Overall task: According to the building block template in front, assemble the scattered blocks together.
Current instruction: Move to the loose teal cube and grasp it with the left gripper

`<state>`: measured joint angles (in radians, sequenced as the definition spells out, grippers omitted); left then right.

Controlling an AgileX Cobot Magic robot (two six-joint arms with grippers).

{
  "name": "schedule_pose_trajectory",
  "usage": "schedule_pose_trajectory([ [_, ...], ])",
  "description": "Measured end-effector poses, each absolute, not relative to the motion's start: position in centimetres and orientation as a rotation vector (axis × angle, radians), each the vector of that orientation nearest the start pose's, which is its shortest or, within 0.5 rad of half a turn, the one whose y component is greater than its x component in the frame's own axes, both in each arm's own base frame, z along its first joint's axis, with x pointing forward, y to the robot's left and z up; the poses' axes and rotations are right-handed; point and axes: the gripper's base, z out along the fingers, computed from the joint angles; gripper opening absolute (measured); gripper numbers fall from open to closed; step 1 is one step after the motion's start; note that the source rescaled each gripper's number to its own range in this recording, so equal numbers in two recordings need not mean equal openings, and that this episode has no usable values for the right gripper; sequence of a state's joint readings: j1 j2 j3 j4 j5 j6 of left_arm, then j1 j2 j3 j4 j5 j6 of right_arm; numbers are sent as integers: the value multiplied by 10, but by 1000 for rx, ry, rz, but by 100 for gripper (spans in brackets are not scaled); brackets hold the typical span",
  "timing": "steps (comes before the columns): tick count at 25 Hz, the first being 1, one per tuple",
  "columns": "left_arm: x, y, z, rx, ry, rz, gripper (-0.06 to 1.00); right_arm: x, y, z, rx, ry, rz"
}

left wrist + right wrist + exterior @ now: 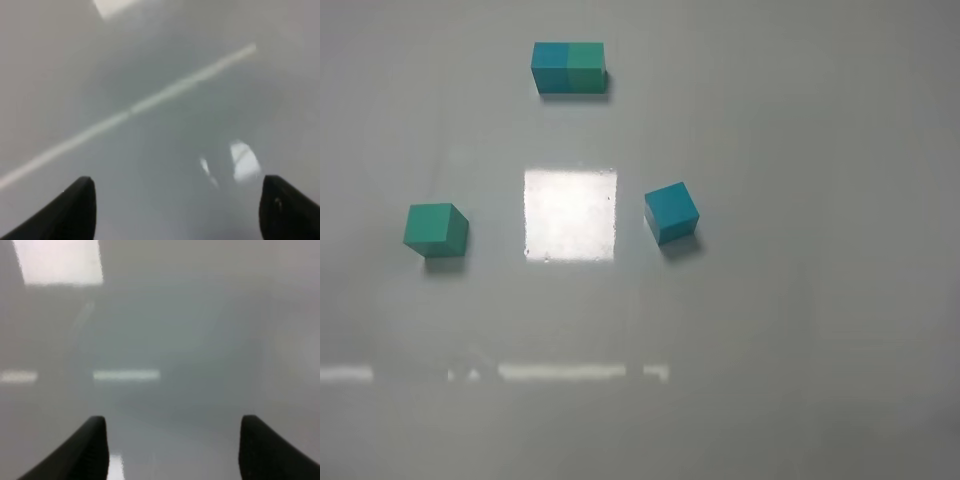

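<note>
The two loose blocks sit on the table, well apart from each other. The green block (435, 229) is on the left side of the high view and the blue block (671, 212) is on the right side. The blue block is turned a little, so its edges do not line up with the green block's edges. Between the two blocks a bright square of light (570, 213) shines on the table (800, 330). The blue block sits just beside the right edge of that square, and the green block sits a bit further out from the left edge. Farther back, near the top of the high view, lies the template bar (569, 68). It is two cubes joined side by side, blue on the left and green on the right, with flat, even faces. It is well apart from both loose blocks. The table is pale grey and shiny. The left gripper (177, 200) is wide open, with its two dark fingers (75, 210) far apart and only blurry grey table between them, so it holds nothing. The right gripper (172, 440) is wide open too, and it has hold of nothing.
</note>
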<state>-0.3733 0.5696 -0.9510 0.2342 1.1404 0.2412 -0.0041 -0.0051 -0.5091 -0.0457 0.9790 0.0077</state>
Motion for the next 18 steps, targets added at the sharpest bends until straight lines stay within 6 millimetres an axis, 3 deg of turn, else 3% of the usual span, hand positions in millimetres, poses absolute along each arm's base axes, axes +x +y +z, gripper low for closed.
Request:
schedule_pose_trajectory([
  [4, 99, -27, 400, 937, 2106, 307, 81, -4, -3, 287, 12, 1948, -51],
  [10, 132, -65, 423, 1327, 1901, 533, 81, -4, -3, 287, 12, 1948, -51],
  [14, 152, -87, 425, 1536, 1801, 636, 81, -4, -3, 287, 12, 1948, -51],
  [18, 169, -106, 416, 1632, 1804, 652, 81, -4, -3, 287, 12, 1948, -51],
])
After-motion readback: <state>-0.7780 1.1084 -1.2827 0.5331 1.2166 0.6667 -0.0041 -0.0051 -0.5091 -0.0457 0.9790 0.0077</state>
